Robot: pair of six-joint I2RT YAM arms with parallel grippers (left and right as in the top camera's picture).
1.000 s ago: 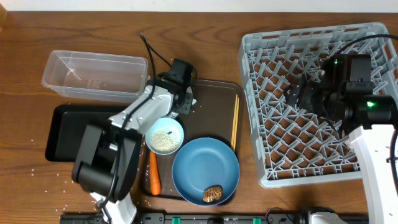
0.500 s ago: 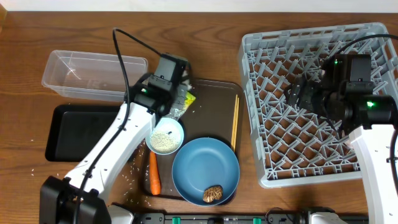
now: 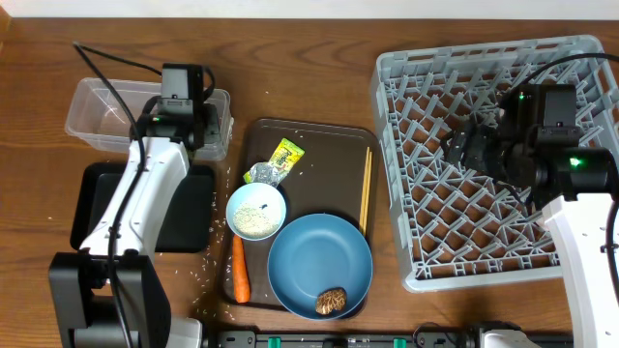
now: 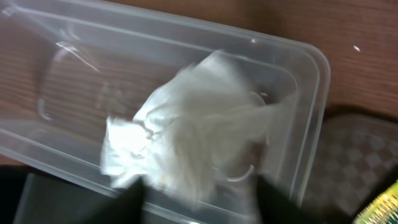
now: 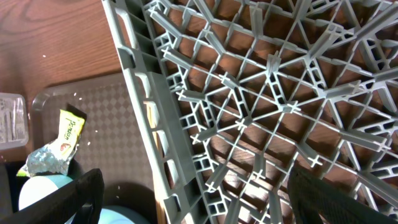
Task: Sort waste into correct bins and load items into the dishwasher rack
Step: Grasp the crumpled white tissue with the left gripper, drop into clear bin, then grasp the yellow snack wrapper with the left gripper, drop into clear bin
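Since the earlier frame the left gripper (image 3: 193, 124) is no longer over the brown serving tray (image 3: 334, 145); it is now hanging over the right end of the clear tub (image 3: 106, 116). In the left wrist view its fingers (image 4: 132, 204) are about half open and are letting go of the crumpled white paper (image 4: 193, 130) just above the inside of the tub, though the picture is blurred. The silvery wrapper (image 3: 276, 164) is lying on the serving tray, just beside the white bowl (image 3: 256, 211) with the rice. The black tray (image 3: 92, 208) is sitting on the table (image 3: 319, 58) in front of the tub. The right gripper (image 5: 196, 186) is hovering wide open over the dishwasher rack (image 3: 426, 77), holding nothing.
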